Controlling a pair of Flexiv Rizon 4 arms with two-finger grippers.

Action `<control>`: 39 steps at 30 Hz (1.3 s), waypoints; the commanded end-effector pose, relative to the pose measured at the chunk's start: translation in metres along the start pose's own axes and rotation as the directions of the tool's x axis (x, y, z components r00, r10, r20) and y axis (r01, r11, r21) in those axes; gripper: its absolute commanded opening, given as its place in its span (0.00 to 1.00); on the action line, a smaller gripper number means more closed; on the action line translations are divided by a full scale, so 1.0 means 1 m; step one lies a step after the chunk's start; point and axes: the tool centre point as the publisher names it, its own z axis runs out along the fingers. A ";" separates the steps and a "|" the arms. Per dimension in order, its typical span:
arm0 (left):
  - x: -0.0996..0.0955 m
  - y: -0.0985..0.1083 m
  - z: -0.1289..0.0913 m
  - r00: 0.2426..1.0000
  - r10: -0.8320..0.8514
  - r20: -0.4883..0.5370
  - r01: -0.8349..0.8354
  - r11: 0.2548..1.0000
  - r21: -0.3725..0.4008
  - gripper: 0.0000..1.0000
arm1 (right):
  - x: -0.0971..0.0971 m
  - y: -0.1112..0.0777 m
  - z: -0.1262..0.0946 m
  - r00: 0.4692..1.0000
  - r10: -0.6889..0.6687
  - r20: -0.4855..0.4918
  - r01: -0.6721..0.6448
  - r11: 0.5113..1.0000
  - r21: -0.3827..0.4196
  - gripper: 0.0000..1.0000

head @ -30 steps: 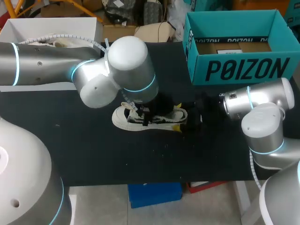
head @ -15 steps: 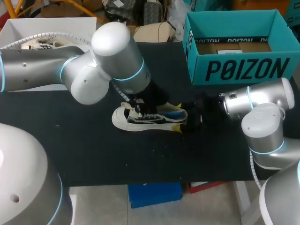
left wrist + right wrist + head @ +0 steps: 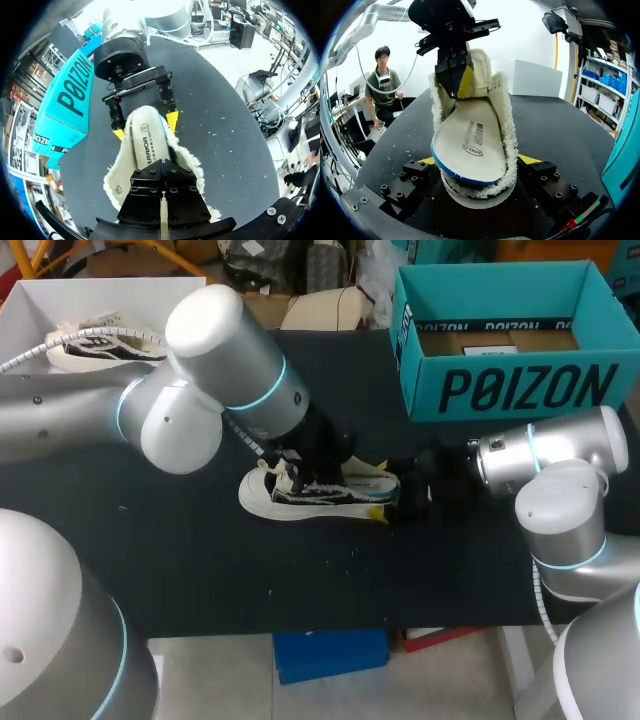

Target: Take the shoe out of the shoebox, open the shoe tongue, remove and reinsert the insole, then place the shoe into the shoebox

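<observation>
insole (image 3: 470,145) print shows in wrist views only.

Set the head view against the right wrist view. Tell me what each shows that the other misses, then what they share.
Head view only: the open inside of the teal shoebox and a second shoe in the white box. Right wrist view only: the top face of the insole, its blue-edged heel end raised over the rim of the shoe, and the right gripper with its jaws wide around the heel. Both: the shoe on the black table, with the left gripper over it.
</observation>
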 end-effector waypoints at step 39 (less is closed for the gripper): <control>-0.004 0.025 0.018 0.964 -0.031 0.262 0.077 0.983 -0.168 0.59 | 0.000 -0.001 0.002 1.000 0.001 0.000 -0.001 1.000 0.001 0.00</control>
